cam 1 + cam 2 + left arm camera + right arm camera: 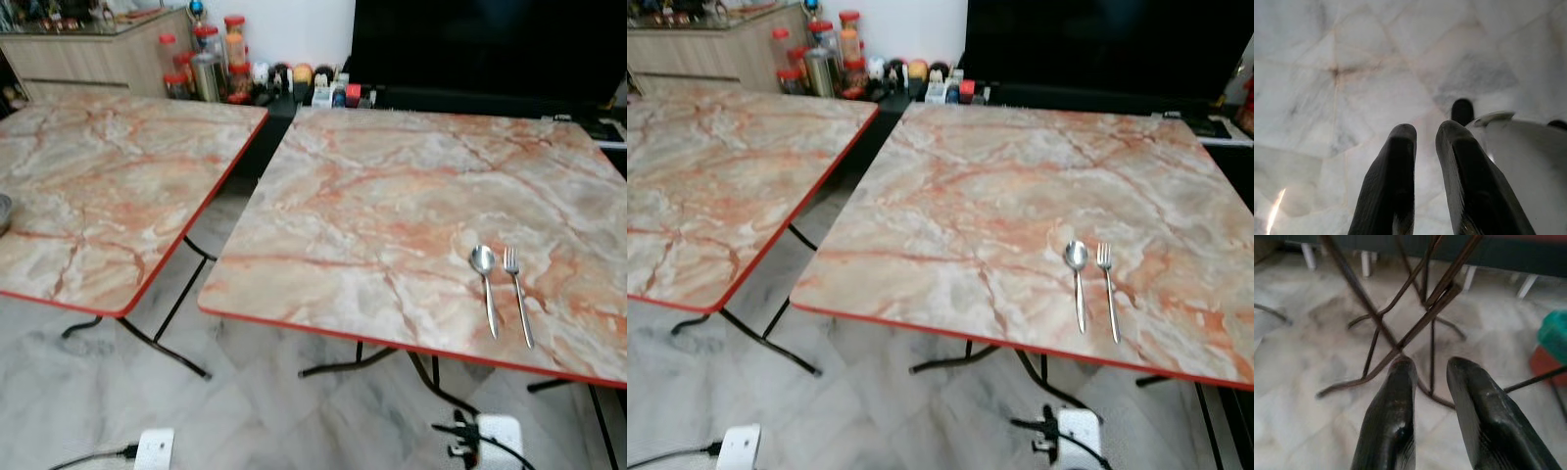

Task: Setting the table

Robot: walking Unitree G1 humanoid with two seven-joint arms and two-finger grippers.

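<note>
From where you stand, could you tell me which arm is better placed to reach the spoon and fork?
Right, probably. The spoon and fork lie side by side near the right table's front edge, on the robot's right. Both grippers hang low over the floor, the right gripper facing that table's legs.

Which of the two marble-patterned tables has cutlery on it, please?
The right-hand marble-patterned table: a silver spoon and silver fork lie side by side near its front edge.

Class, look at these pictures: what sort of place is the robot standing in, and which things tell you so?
Probably a living or dining area in a home. Two marble-patterned folding tables stand on a tiled floor, a spoon and fork lie on one, and behind are a large dark screen and a wooden cabinet beside jars.
</note>
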